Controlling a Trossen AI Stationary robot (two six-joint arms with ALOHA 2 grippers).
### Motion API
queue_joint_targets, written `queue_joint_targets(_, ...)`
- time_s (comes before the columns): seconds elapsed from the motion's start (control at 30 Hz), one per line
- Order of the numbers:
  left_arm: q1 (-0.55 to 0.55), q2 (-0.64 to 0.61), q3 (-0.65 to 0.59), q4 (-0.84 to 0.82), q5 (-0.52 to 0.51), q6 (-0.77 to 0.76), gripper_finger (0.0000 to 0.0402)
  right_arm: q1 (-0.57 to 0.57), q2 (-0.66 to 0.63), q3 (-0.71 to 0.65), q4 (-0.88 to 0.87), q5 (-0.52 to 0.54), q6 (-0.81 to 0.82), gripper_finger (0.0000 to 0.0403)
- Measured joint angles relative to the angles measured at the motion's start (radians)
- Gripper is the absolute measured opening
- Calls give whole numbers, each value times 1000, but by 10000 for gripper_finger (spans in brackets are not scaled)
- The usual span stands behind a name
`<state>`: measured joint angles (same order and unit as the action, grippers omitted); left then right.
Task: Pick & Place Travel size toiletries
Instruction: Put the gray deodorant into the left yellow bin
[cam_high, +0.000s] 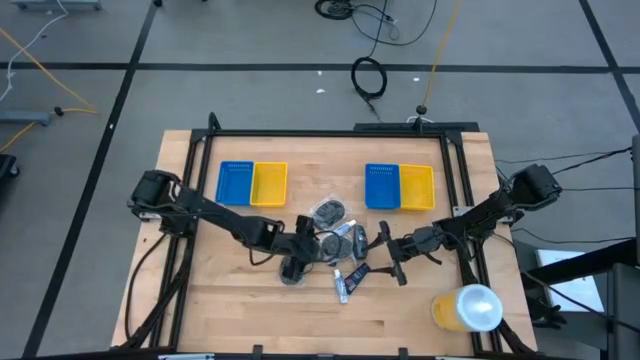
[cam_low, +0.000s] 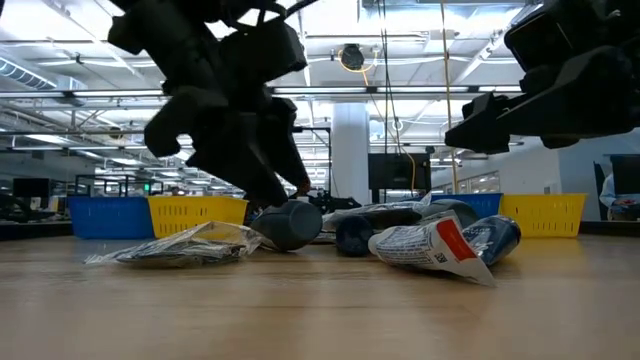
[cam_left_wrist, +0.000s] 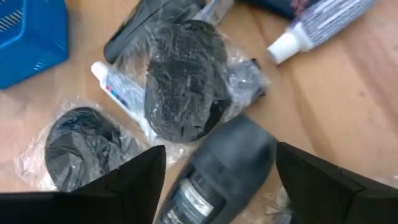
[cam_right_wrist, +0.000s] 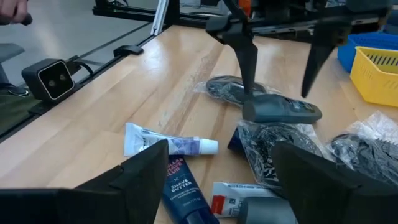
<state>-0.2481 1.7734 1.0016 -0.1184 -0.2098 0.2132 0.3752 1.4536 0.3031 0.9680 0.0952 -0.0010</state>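
Observation:
The toiletries lie heaped at the table's middle (cam_high: 335, 245): clear-wrapped grey discs (cam_left_wrist: 180, 81) (cam_left_wrist: 81, 143), a white tube (cam_right_wrist: 168, 144), a dark blue tube (cam_right_wrist: 183, 193), a white-and-red tube (cam_low: 430, 245) and a dark grey oval piece (cam_left_wrist: 217, 174). My left gripper (cam_left_wrist: 221, 186) is open and points down over the heap's left side, one finger on each side of the oval piece (cam_right_wrist: 283, 111). My right gripper (cam_right_wrist: 217, 186) is open and hovers at the heap's right side above the tubes, touching nothing. My left gripper comes from above with its fingers (cam_right_wrist: 249, 68) on either side of the dark grey oval piece, which lies flat on the table against the wrapped discs. I cannot tell whether the fingers touch it.
Two blue-and-yellow tray pairs sit behind the heap, one left (cam_high: 252, 184) and one right (cam_high: 400, 187). A big yellow cylinder with a white top (cam_high: 468, 308) stands near the table's right front corner. A small camera block (cam_right_wrist: 53, 78) sits at the near edge. Bare wood lies at the front left.

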Motion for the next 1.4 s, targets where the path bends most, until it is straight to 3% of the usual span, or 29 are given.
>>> queue_joint_targets(0.17,29,49,0,0,26,10,304,0,0,0,0,0,12,273)
queue_joint_targets(0.43,51,99,0,60,114,-12,258,0,0,0,-1,4,16,272)
queue_joint_targets(0.87,51,99,-1,41,85,-181,192,0,0,0,-1,4,52,267)
queue_joint_targets(1.03,36,89,-1,9,-68,-248,200,0,0,0,0,4,65,267)
queue_joint_targets(1.4,20,-135,3,-118,-614,-447,206,0,0,0,16,7,68,267)
